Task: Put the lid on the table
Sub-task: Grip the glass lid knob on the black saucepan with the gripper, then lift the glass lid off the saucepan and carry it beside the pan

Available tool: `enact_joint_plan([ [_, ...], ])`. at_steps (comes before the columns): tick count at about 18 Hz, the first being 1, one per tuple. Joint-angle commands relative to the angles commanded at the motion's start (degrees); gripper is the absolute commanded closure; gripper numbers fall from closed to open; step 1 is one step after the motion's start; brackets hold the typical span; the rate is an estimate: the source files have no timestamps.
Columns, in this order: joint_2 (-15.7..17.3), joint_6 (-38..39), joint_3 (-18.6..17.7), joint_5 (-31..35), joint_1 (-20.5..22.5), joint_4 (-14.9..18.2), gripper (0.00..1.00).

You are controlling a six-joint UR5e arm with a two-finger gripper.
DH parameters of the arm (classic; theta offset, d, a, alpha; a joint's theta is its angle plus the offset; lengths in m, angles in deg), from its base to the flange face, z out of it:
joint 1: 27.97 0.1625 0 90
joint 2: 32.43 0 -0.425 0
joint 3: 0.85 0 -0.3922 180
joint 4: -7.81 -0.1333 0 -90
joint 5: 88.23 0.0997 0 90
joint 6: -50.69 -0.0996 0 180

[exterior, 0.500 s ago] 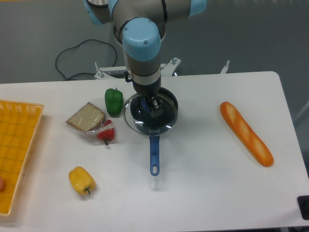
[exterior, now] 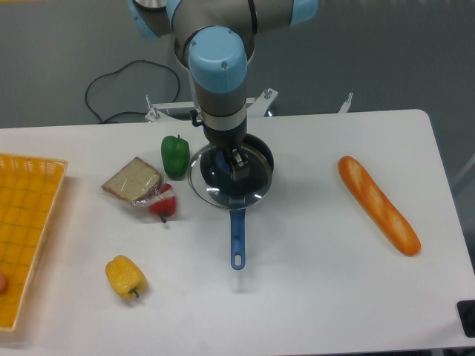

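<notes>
Directly over the dark round saucepan with a blue handle (exterior: 237, 236), the two-finger gripper (exterior: 233, 165) points straight down from the grey and light-blue arm, its fingers closed on the small central knob of the round transparent glass lid with a thin silver rim (exterior: 215, 194). That lid sits over the pan, offset a little toward the left so its rim overhangs the pan's edge; whether it touches the pan or hangs just above it cannot be told. On the large white tabletop (exterior: 312, 289) a green bell pepper (exterior: 175, 154) stands just left of the lid, with a slice of brown bread (exterior: 132, 179) and a small red pepper (exterior: 164, 205) beside it. A yellow bell pepper (exterior: 125, 276) lies nearer the front, a yellow lattice tray (exterior: 26, 237) at the left edge, and a long orange baguette (exterior: 378, 205) well apart to the right.
</notes>
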Motion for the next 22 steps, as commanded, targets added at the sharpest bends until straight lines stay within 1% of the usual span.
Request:
enact_joint_plan([
  [6,-0.3,1.1,0.9,-0.1,0.4,-0.1,0.43],
  [10,-3.2,1.4,1.1,0.6,0.4,-0.4,0.43],
  [12,-4.4,2.8,1.7,0.6,2.1,-1.7,0.43],
  [13,-4.5,3.2,2.6,0.6,3.3,-1.9,0.43],
  [16,-4.9,2.6,5.5,0.6,5.2,-1.9,0.43],
  [20,-8.3,3.3,8.7,0.3,5.8,-2.1,0.43],
  [22,-9.9,3.4,9.7,0.4,5.9,-2.9,0.43],
])
